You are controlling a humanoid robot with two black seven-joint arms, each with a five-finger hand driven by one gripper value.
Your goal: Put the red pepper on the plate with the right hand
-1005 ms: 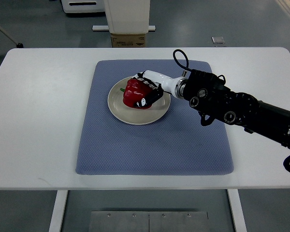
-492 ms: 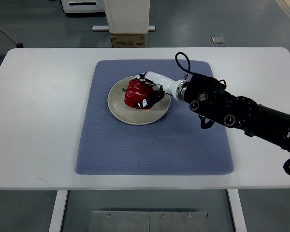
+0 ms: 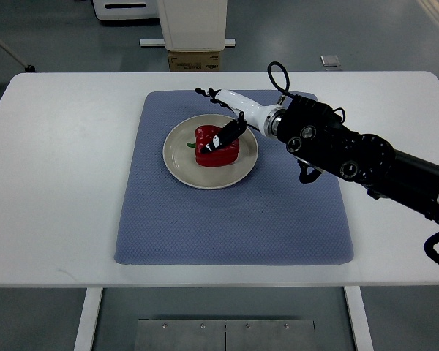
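A red pepper (image 3: 214, 149) with a green stem lies on a beige plate (image 3: 178, 162) on the blue mat (image 3: 234, 212). My right hand (image 3: 218, 117) reaches in from the right and hovers over the pepper's far right side. Its fingers are spread open, and the thumb (image 3: 216, 141) hangs just over the pepper. It holds nothing. The left arm is not in view.
The mat lies in the middle of a white table (image 3: 51, 183). A white post with a cardboard box (image 3: 194, 60) stands on the floor behind the table's far edge. My dark right forearm (image 3: 366, 164) crosses the mat's right side.
My right hand has let go of the pepper, opened its fingers and lifted back toward the far side. The pepper now rests on the plate on its own.
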